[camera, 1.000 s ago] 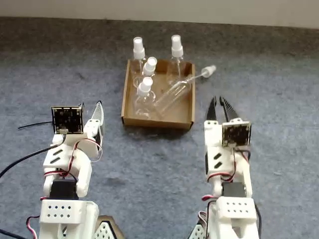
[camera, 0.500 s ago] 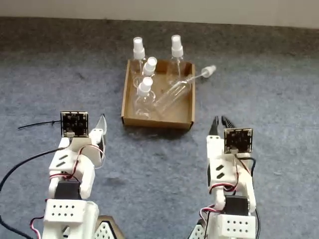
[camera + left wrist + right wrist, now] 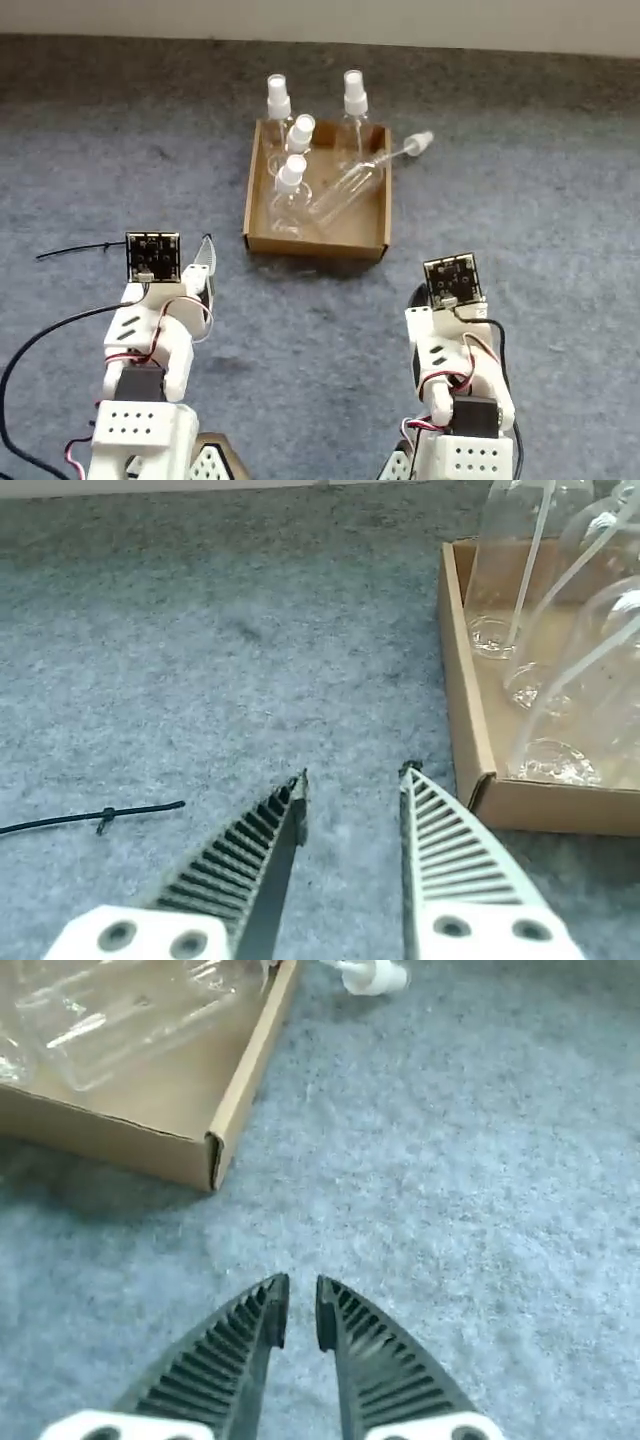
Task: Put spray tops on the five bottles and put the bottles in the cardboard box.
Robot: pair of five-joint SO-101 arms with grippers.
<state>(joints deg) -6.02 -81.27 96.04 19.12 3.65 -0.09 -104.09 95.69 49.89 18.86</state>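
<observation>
Left gripper point(image 3: 354, 774) parted, right gripper point(image 3: 301, 1282) barely ajar (wrist views)

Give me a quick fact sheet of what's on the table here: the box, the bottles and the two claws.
Surface: grey carpet
Cardboard box: open-topped, ahead of both arms
Upright bottles: four, spray tops on, standing in the box
Fifth bottle: lying slanted in the box, its spray top poking out past the rim
Left gripper: open, empty, over the carpet near a front corner of the box
Right gripper: slightly open, empty, over the carpet near the other front corner
</observation>
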